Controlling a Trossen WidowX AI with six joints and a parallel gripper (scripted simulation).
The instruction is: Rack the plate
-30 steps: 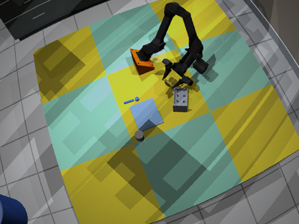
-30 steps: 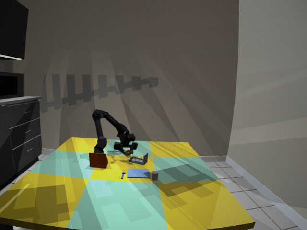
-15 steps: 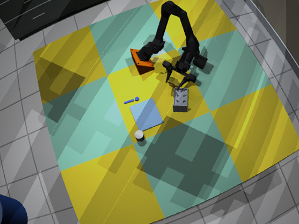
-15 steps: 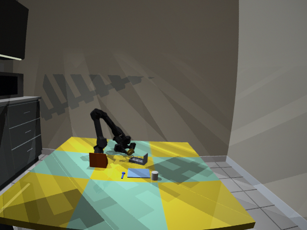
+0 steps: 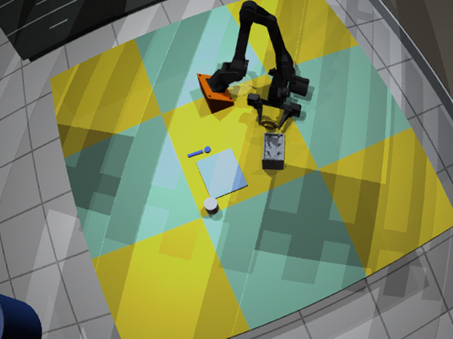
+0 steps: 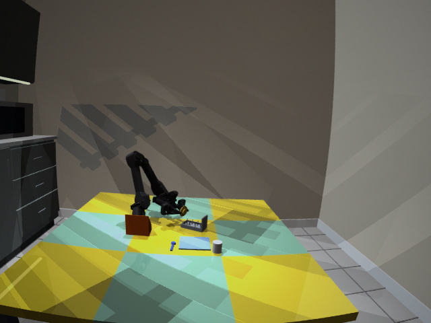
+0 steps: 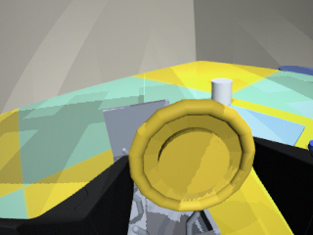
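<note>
The round yellow plate (image 5: 269,124) (image 6: 183,210) (image 7: 196,162) is held off the table, steeply tilted, with its hollow face towards the wrist camera. My gripper (image 5: 271,125) (image 6: 183,210) (image 7: 190,155) is shut on the plate, one finger on each side of its rim. The grey dish rack (image 5: 273,164) (image 6: 199,227) (image 7: 129,127) stands on the table, just beyond the plate, with short pegs inside and a tall panel at its far end. The plate is outside the rack, higher than its pegs. In the wrist view the plate hides part of the rack.
A light blue board (image 5: 220,172) (image 6: 194,243) (image 7: 269,123) lies beside the rack. A white cylinder (image 5: 211,205) (image 6: 217,246) (image 7: 222,91) stands at the board's corner. A blue spoon-like piece (image 5: 194,153) (image 6: 172,246) lies near the board. The orange base (image 5: 219,102) (image 6: 137,225) is behind.
</note>
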